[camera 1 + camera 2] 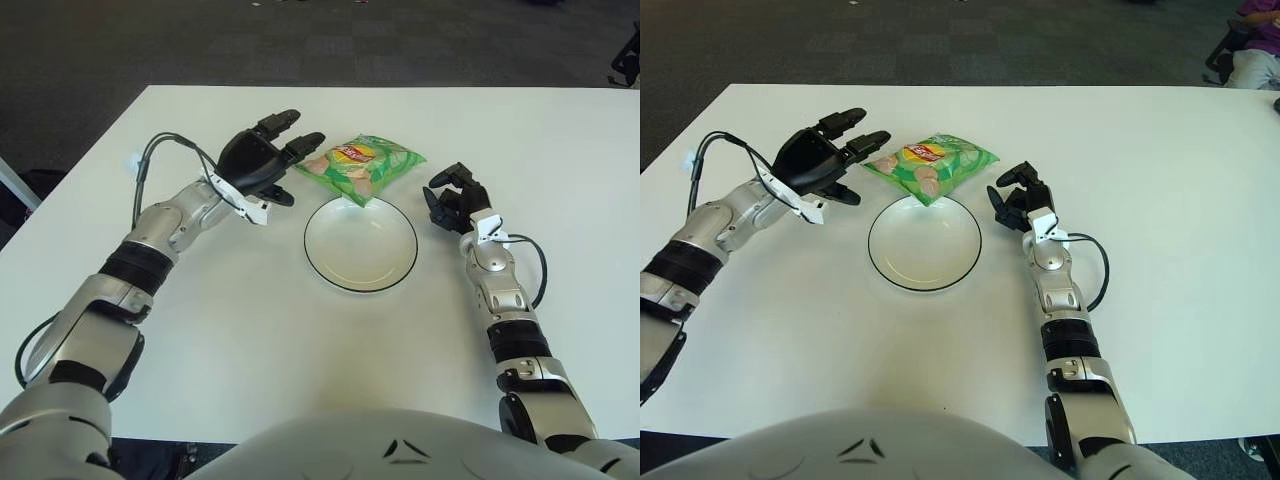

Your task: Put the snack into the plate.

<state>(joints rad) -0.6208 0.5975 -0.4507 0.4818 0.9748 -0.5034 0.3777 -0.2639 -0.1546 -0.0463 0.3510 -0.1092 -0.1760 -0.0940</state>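
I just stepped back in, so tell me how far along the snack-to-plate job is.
Partly done: the snack bag lies on the table with only its near corner overlapping the plate's far rim. The left robot hand is open beside the bag, holding nothing. The right robot hand shows right of the plate. Left: get the bag fully onto the plate.

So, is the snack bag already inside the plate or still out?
Mostly out. The snack bag lies on the table, only its near corner overlapping the plate rim. The left hand is open beside it.
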